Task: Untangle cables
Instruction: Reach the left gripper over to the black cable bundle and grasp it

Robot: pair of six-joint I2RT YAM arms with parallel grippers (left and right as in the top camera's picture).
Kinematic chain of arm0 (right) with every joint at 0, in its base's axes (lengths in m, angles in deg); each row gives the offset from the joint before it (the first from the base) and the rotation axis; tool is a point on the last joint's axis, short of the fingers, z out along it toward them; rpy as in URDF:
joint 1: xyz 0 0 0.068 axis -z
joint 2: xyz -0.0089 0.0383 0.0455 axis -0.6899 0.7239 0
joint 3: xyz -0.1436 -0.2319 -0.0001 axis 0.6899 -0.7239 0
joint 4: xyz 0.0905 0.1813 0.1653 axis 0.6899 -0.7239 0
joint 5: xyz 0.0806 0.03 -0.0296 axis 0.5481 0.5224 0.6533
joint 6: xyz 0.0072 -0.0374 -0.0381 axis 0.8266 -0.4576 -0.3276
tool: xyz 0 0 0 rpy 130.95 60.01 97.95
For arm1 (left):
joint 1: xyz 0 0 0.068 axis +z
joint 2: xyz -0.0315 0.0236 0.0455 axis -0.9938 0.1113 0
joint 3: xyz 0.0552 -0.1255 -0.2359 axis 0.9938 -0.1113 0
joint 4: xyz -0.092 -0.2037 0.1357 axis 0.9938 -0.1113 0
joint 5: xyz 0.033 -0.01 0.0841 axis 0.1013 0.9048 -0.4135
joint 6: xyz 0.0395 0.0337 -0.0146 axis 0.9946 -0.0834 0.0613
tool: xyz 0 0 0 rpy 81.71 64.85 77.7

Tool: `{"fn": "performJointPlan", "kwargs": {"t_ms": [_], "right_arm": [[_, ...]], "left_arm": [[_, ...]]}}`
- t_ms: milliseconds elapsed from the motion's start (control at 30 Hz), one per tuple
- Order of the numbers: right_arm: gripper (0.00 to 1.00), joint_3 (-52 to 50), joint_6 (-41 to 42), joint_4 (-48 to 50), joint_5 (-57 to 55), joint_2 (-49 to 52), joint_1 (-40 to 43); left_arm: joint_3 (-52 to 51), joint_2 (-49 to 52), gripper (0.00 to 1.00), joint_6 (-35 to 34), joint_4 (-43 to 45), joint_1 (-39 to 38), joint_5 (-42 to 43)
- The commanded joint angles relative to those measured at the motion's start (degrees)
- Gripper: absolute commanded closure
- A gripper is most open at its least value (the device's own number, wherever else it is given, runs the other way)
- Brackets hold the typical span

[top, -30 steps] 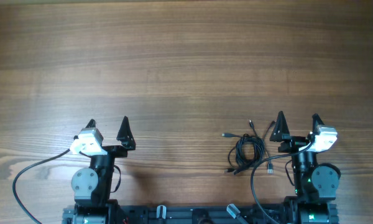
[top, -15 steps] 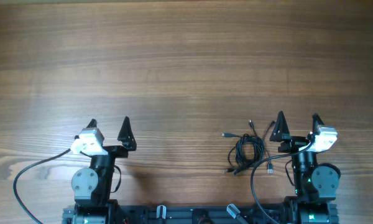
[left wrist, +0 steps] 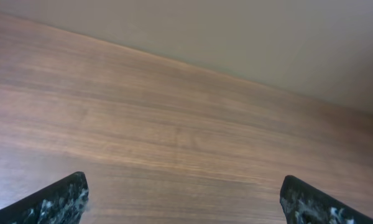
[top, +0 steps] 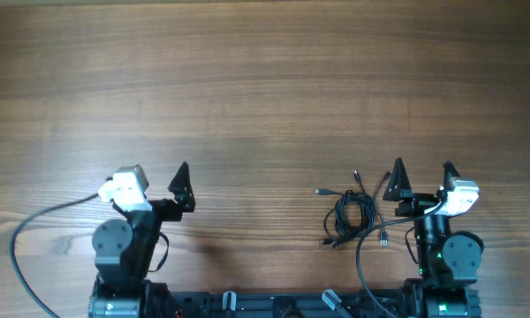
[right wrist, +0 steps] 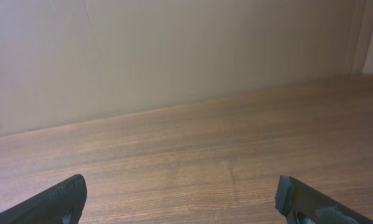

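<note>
- Cables (top: 352, 215): one small tangle of thin black cords on the table (top: 265, 79), just to the left of the right gripper (top: 423, 168). A loose coil with plug ends sticks out up, left and down. Nothing is touching it.
- Right gripper: fingers spread wide with nothing between them. It sits beside the tangle, not over it.
- Left gripper (top: 157, 175): also spread wide and empty, well apart from the cables on the far side of the table.
- Neither wrist view shows the cables, only bare wood and fingertips. You have just the overhead view to aim by.
- Risk: the right arm's own thick cable (top: 364, 256) curves up close to the tangle's lower plug. Reach low there and you could pinch or drag the wrong cord.
- Risk: closing on the middle of the coil likely catches several strands at once. Pulling then would tighten the knot, so go for a free plug end instead.
- Risk: with only one arm holding, the whole bundle probably slides along the wood instead of opening up.
- Risk: the left arm must cross toward the right arm's space to help. The tangle sits close in to the bases, so the arms could bump there.
- Versus a second ago: the left arm has swung. Its white camera (top: 124, 187) sits higher and further left, its base has turned left, and its trailing cable has shifted with it.
- The right arm and the cables look unchanged, so no untangling has started.
</note>
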Motion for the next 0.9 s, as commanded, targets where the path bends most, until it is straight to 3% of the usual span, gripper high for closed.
{"fn": "performJointPlan", "kwargs": {"t_ms": [0,200,367,533,667,867], "right_arm": [[0.00,-0.1,-1.0,0.3,0.5,0.0,-0.3],[0.00,-0.1,-1.0,0.3,0.5,0.0,-0.3],[0.00,-0.1,-1.0,0.3,0.5,0.0,-0.3],[0.00,-0.1,-1.0,0.3,0.5,0.0,-0.3],[0.00,-0.1,-1.0,0.3,0.5,0.0,-0.3],[0.00,-0.1,-1.0,0.3,0.5,0.0,-0.3]], "left_arm": [[8.7,8.5,0.00,-0.1,-2.8,0.5,5.1],[27.4,25.7,0.00,0.4,-18.6,-4.4,6.4],[38.9,40.6,0.00,0.5,-27.7,-16.2,0.5],[40.0,49.7,0.00,0.2,-27.3,-27.4,-0.8],[40.0,56.8,0.00,-4.5,-26.2,-37.1,-3.8],[40.0,60.8,0.00,-4.5,-20.7,-43.7,-4.0]]}}
